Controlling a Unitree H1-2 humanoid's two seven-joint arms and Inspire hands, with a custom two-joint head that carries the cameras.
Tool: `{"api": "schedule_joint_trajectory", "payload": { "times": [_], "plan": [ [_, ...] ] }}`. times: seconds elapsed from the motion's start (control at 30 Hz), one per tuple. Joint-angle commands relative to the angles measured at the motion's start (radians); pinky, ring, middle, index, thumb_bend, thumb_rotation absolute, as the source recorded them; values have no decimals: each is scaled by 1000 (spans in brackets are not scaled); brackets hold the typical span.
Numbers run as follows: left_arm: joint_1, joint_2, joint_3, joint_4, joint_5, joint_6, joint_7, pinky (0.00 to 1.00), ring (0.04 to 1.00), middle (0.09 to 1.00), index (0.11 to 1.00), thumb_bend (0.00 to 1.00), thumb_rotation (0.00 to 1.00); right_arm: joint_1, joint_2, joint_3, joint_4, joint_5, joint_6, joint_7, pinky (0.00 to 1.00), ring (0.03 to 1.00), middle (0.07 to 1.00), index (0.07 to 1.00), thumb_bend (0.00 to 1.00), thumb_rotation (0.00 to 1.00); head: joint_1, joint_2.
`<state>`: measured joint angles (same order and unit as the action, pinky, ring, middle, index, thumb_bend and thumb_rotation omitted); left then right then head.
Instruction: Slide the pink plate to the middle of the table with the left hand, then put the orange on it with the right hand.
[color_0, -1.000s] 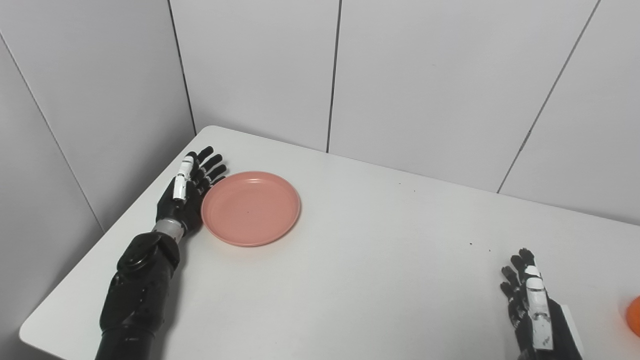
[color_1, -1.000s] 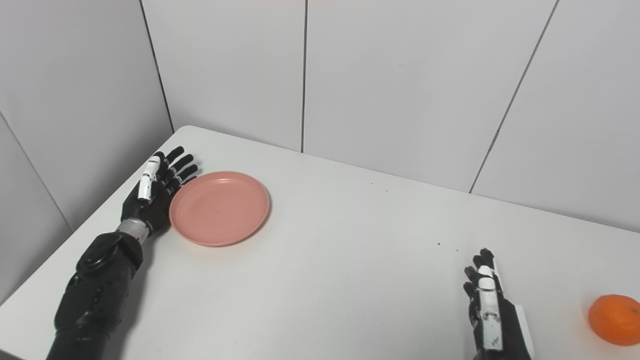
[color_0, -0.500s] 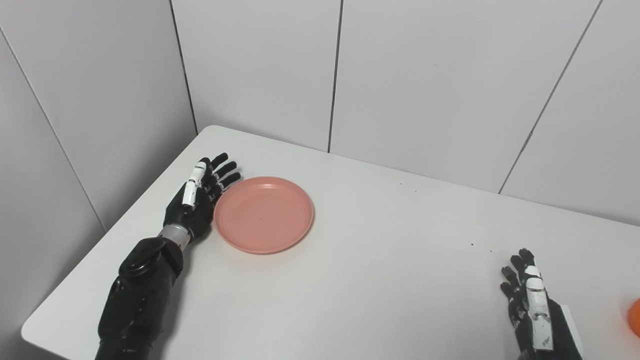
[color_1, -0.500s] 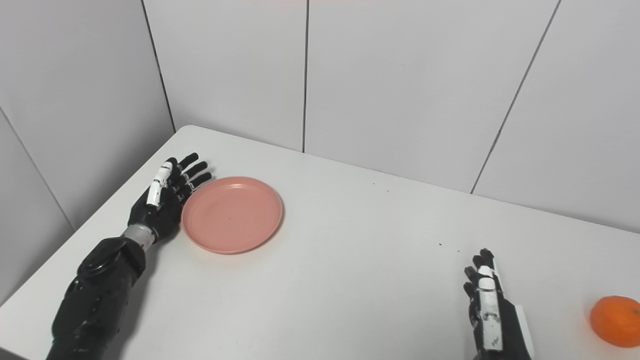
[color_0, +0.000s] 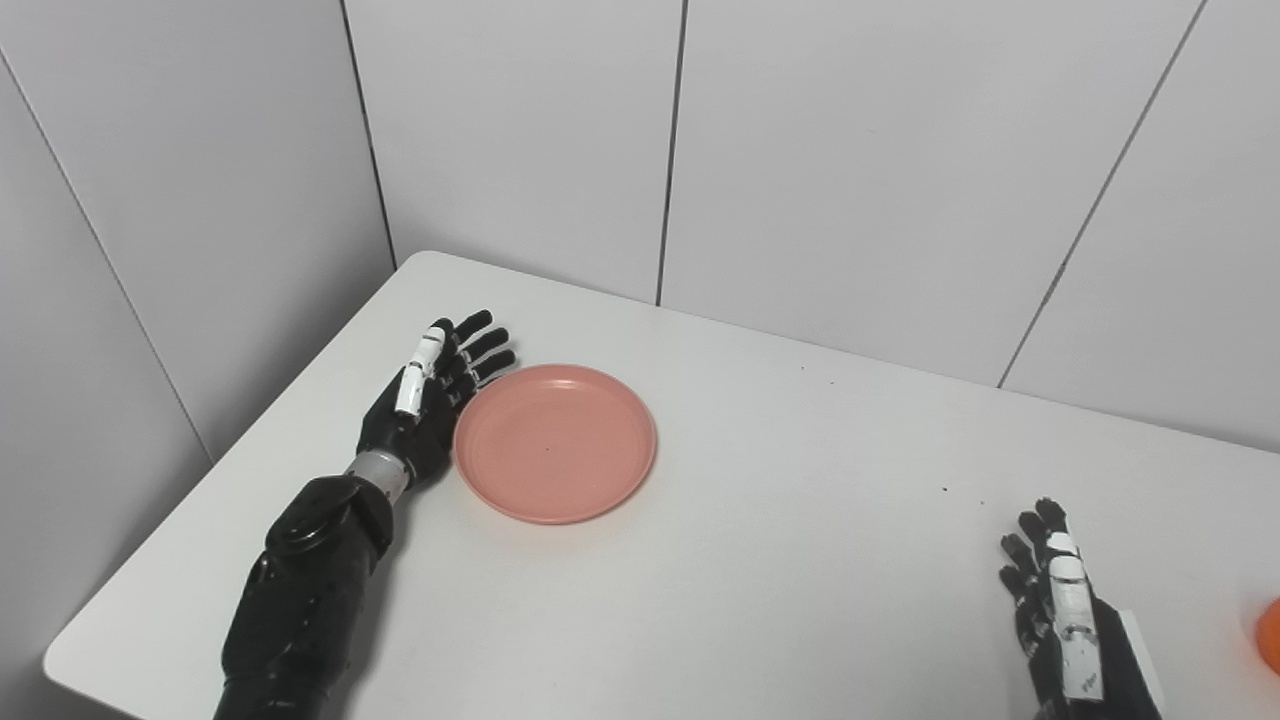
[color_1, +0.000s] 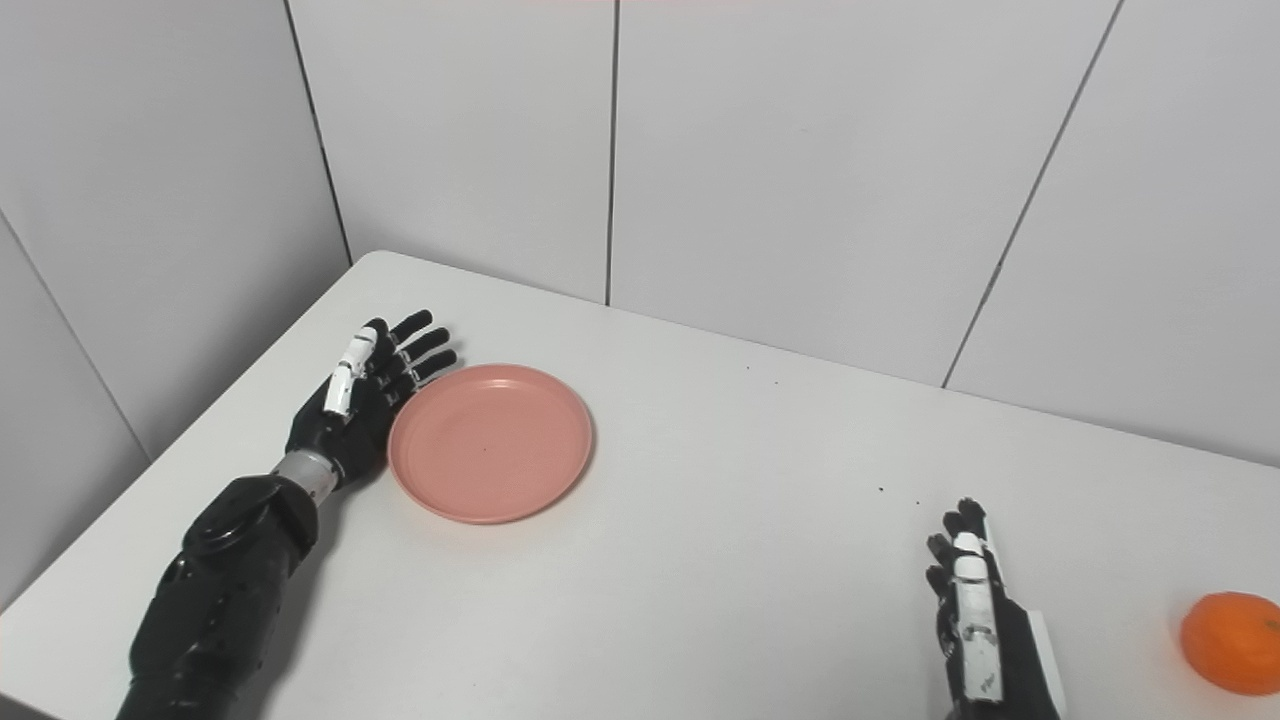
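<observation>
The pink plate (color_0: 555, 442) lies flat on the white table (color_0: 780, 560), left of its middle. My left hand (color_0: 432, 400) is open, palm pressed against the plate's left rim, fingers stretched toward the back wall. The orange (color_1: 1228, 642) rests near the table's right front and only its edge shows in the left eye view. My right hand (color_1: 975, 620) stands open and upright at the bottom right, a short way left of the orange, holding nothing.
Grey wall panels close the table in at the back and left. The table's rounded left front corner (color_0: 70, 660) is near my left forearm. A few small dark specks (color_0: 942, 489) dot the tabletop.
My left hand has pushed the pink plate to the right and slightly toward me. The right hand and the orange have stayed put.
</observation>
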<state>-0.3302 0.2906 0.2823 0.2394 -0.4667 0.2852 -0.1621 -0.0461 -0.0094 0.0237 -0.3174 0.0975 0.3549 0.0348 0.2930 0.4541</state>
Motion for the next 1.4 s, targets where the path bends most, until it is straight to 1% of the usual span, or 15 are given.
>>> {"api": "schedule_joint_trajectory", "payload": {
  "times": [0.0,0.1,0.23,0.4,0.67,0.87,1.0,1.17,1.23,1.37],
  "plan": [
    [10,-13,-20,28,19,39,4,867,884,894,878,315,1000,-19,0,2,-14,-3,-51,8,1000,973,991,996,210,1000,-2,3],
    [6,-18,-31,34,23,35,0,878,894,903,888,319,1000,-18,3,2,-15,-5,-51,5,1000,971,988,995,212,1000,-4,5],
    [0,-40,-48,23,48,44,23,875,887,892,879,319,1000,-21,0,3,-3,0,-65,13,1000,974,991,997,219,1000,-8,8],
    [-5,-59,-73,33,66,52,25,880,891,898,888,319,1000,-22,-1,3,-1,4,-65,15,1000,980,996,1000,229,1000,-14,9],
    [-4,-90,-94,33,103,45,39,862,867,872,864,330,1000,-21,2,6,-7,1,-57,12,1000,980,996,1000,235,1000,-27,14],
    [0,-115,-104,42,92,15,19,884,882,891,881,325,1000,-21,8,11,-8,-14,-57,4,1000,970,987,994,234,1000,-34,16],
    [1,-133,-116,30,99,20,33,883,880,888,877,333,1000,-19,12,12,-8,-19,-61,5,1000,972,986,995,238,1000,-46,19],
    [1,-146,-125,16,94,28,26,889,888,896,885,332,1000,-19,12,15,2,-21,-78,9,1000,968,984,991,237,1000,-63,24],
    [-1,-159,-127,5,95,35,40,890,888,894,884,331,1000,-19,17,16,-1,-20,-72,5,1000,968,984,992,244,1000,-67,25],
    [-2,-174,-140,0,100,34,36,898,894,903,892,339,1000,-19,22,18,-3,-22,-60,1,1000,972,987,995,257,1000,-77,27]
  ]
}}
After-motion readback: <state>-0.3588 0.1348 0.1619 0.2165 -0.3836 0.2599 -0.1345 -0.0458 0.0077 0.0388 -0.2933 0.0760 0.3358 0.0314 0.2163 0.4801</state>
